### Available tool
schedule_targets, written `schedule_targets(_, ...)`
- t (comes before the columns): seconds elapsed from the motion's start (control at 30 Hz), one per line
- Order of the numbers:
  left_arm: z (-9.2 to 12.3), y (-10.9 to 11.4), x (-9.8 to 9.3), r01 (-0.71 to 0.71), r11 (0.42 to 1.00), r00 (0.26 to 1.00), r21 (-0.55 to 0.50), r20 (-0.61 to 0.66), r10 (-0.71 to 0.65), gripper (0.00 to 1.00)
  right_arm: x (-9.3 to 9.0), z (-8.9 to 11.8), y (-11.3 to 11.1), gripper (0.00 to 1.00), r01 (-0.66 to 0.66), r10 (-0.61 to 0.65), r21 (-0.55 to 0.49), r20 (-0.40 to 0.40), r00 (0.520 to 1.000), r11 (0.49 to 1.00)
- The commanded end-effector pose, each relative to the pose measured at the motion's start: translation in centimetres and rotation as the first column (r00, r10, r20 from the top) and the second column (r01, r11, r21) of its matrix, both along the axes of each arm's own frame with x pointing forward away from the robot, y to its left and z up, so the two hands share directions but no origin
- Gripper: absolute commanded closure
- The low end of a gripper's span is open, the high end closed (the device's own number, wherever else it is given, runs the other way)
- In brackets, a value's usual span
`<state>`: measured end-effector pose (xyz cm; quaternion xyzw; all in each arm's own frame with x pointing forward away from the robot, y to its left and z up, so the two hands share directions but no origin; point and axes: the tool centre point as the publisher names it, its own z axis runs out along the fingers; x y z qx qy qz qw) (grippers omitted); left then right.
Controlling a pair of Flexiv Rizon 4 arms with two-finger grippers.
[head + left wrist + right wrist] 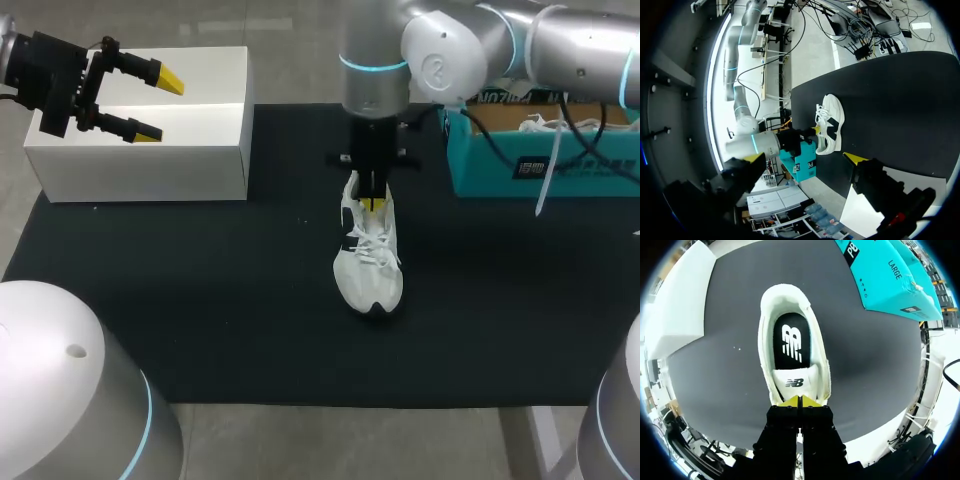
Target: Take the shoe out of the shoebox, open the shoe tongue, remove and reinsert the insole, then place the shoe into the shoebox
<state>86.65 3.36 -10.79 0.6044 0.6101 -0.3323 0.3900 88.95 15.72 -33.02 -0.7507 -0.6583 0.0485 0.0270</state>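
Opening the tongue looks like the step in hand. The shoe [367, 262] is out of the box and stands upright on the black mat [200, 300], mid-table, toe toward the robot. The white shoebox [140, 165] sits at the mat's left rear corner, a teal box [520, 165] at the right rear.

The right gripper [800, 400] comes straight down over the lace area. Its 2 yellow tips are pressed together at the lace-side edge of the tongue [795, 381]. Can't tell if any fabric is pinched between them. The insole [791, 342] lies flat in the shoe, dark, visible through the collar opening.

The left gripper [158, 106] hangs over the shoebox with fingers spread, holding nothing, well apart from the shoe.

To do the step well:
- Get a real pinch on the tongue's top edge, not a lace.
- Pull toward the toe and slightly up so the opening widens.
- The shoe is light and likely to slide or tip, so pull slowly or brace the heel with the left arm.
- Leave the collar clear for the insole grab.
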Motion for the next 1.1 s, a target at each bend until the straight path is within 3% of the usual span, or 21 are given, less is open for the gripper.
schedule_targets(0.03, 0.1, 0.0, 0.1, 0.002, 1.0, 1.0, 0.004, -0.001, -0.002, 0.0, -0.7, 2.3, -0.1, 1.0, -0.18, 0.174, 0.087, 0.07, 0.982, 0.98)
schedule_targets(0.1, 0.1, 0.0, 0.1, 0.002, 1.0, 1.0, 0.004, -0.001, -0.002, 0.0, -1.3, 3.0, 0.9, 1.0, -0.41, 0.391, 0.185, 0.132, 0.911, 0.893)
schedule_targets(0.13, 0.1, 0.0, 0.1, 0.002, 1.0, 1.0, 0.004, -0.001, -0.002, 0.0, -2.1, 3.5, 1.7, 1.0, -0.561, 0.529, 0.224, 0.191, 0.827, 0.797)
schedule_targets(0.2, 0.1, 0.0, 0.1, 0.002, 1.0, 1.0, 0.004, -0.001, -0.002, 0.0, -3.9, 5.1, 2.4, 1.0, -0.739, 0.679, 0.374, 0.302, 0.669, 0.561)
schedule_targets(0.23, 0.1, 0.0, 0.1, 0.002, 1.0, 1.0, 0.004, -0.001, -0.002, 0.0, -4.6, 5.8, 2.5, 1.0, -0.759, 0.68, 0.394, 0.348, 0.646, 0.519)
schedule_targets(0.67, 0.1, 0.0, 0.1, 0.002, 1.0, 1.0, 0.004, -0.001, -0.002, 0.0, -4.6, 5.8, 2.5, 1.0, -0.759, 0.68, 0.394, 0.348, 0.646, 0.519)
schedule_targets(0.7, 0.1, 0.0, 0.1, 0.002, 1.0, 1.0, 0.004, -0.001, -0.002, 0.0, -4.1, 5.8, 2.7, 1.0, -0.794, 0.731, 0.328, 0.32, 0.603, 0.511)
schedule_targets(0.73, 0.1, 0.0, 0.1, 0.002, 1.0, 1.0, 0.004, -0.001, -0.002, 0.0, -3.6, 6.1, 2.7, 1.0, -0.819, 0.791, 0.244, 0.225, 0.568, 0.519)
schedule_targets(0.83, 0.1, 0.0, 0.1, 0.002, 1.0, 1.0, 0.004, -0.001, -0.002, 0.0, -2.1, 7.2, 2.3, 1.0, -0.893, 0.893, 0.037, 0.019, 0.449, 0.448)
schedule_targets(0.9, 0.1, 0.0, 0.1, 0.002, 1.0, 1.0, 0.004, -0.001, -0.002, 0.0, -1.2, 7.8, 1.9, 1.0, -0.917, 0.908, -0.032, -0.125, 0.399, 0.399)
schedule_targets(1.0, 0.1, 0.0, 0.1, 0.002, 1.0, 1.0, 0.004, -0.001, -0.002, 0.0, -0.1, 8.0, 1.8, 1.0, -0.924, 0.821, -0.068, -0.438, 0.365, 0.375)
schedule_targets(1.1, 0.1, 0.0, 0.1, 0.002, 1.0, 1.0, 0.004, -0.001, -0.002, 0.0, -0.1, 8.0, 1.8, 1.0, -0.924, 0.821, -0.068, -0.438, 0.365, 0.375)
